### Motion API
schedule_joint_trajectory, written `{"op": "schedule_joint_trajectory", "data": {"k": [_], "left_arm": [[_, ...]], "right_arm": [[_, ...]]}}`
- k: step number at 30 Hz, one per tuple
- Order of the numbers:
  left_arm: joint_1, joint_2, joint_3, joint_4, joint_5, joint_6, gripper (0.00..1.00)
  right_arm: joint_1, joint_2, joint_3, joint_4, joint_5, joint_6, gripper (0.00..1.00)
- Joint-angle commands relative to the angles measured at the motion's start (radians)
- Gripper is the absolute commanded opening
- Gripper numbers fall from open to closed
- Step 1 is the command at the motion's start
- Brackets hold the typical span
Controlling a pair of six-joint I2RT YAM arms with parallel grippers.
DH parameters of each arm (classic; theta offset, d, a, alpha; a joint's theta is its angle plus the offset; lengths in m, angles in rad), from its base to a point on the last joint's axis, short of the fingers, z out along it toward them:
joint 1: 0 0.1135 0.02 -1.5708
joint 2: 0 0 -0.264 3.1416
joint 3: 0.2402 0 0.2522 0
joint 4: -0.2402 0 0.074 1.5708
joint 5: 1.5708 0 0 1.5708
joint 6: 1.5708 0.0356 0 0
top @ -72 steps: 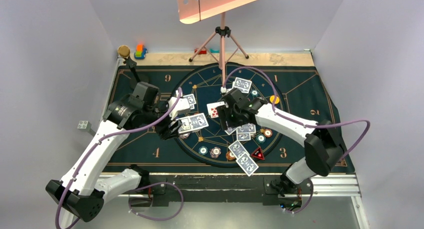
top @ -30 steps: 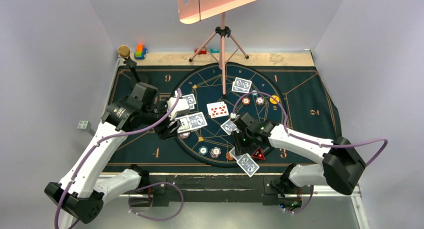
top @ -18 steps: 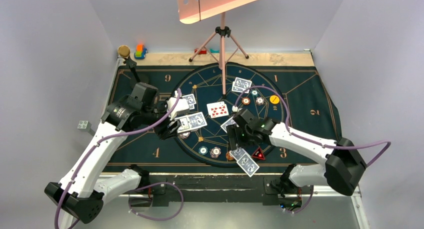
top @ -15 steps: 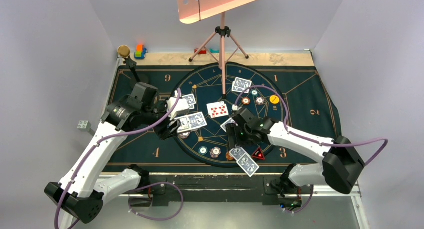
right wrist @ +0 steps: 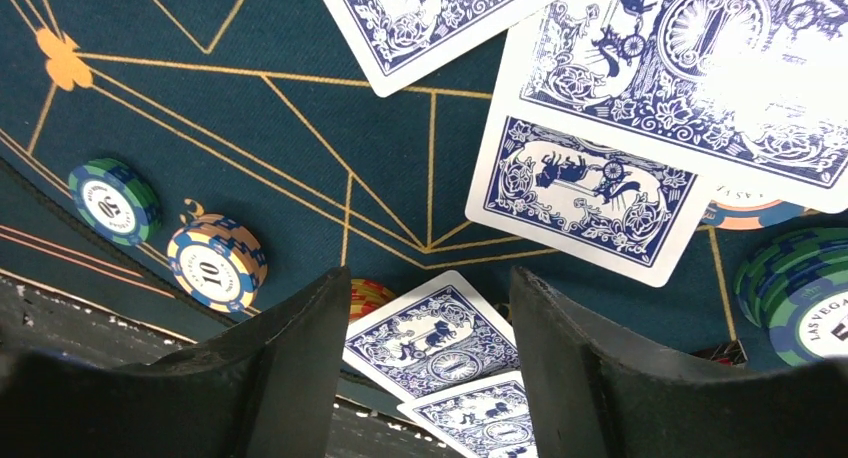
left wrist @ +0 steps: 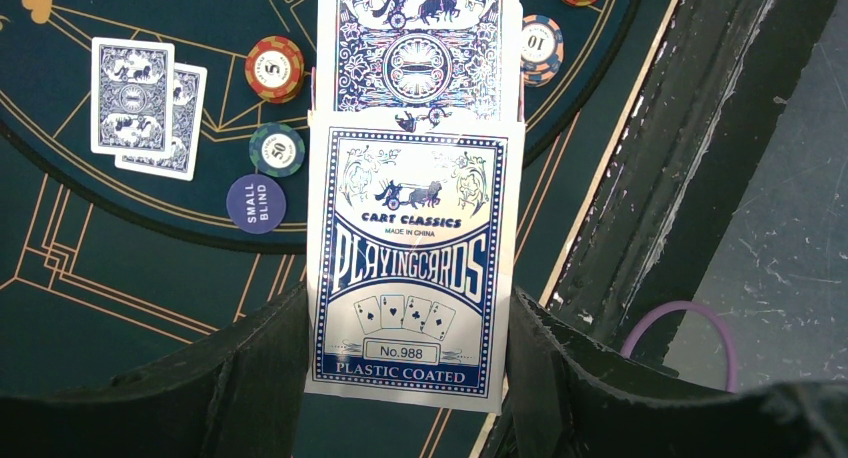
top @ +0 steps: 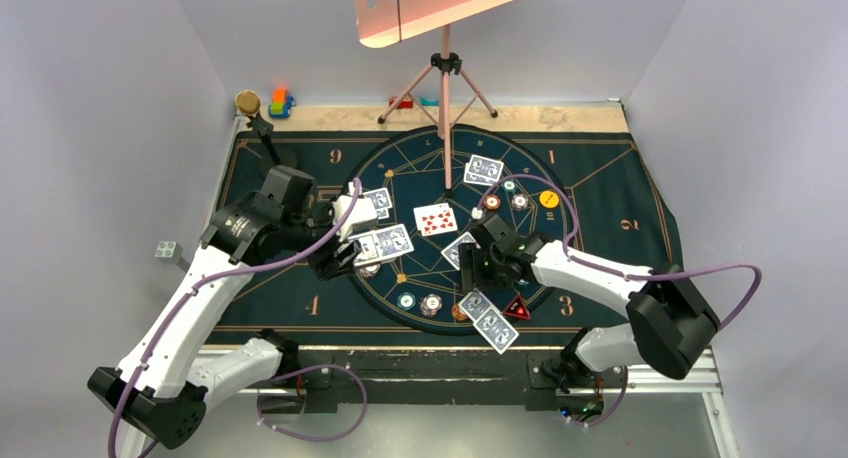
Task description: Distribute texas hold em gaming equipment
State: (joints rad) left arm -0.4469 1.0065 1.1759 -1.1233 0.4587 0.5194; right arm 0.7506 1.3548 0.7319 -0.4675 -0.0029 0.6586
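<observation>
Left end effector (left wrist: 408,308) grips a blue-and-white cardboard playing-card box (left wrist: 412,238). Right end effector (right wrist: 428,283) stands open near blue-backed paper cards (right wrist: 440,343) at five o'clock on the dark gold-lined mat (top: 600,188).

the dark teal gold-lined mat (right wrist: 250,118) is matt woven cloth with a visible weave, and the blue-backed playing cards (right wrist: 590,193) on it look smooth and faintly glossy. the blue-and-white card box (left wrist: 410,278) has a shiny coated face catching glare, the round striped poker chips (right wrist: 215,263) look like smooth dull plastic, and the black tabletop edge (left wrist: 690,128) is scuffed and scratched.
</observation>
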Motion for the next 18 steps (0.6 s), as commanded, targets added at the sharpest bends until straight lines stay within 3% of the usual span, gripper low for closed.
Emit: {"op": "schedule_joint_trajectory", "data": {"k": [1,7,18], "left_arm": [[0.005,-0.018,0.019,0.016,0.003,0.019,0.0],[0.005,-0.02,0.02,0.014,-0.001,0.023,0.0],[0.006,-0.013,0.031,0.011,-0.007,0.028,0.0]], "right_arm": [[-0.002,-0.021,-0.032,0.049,-0.063,-0.004,0.6],[-0.003,-0.059,-0.057,0.037,-0.092,-0.004,0.49],[-0.002,-0.129,-0.086,-0.001,-0.124,0.009,0.45]]}}
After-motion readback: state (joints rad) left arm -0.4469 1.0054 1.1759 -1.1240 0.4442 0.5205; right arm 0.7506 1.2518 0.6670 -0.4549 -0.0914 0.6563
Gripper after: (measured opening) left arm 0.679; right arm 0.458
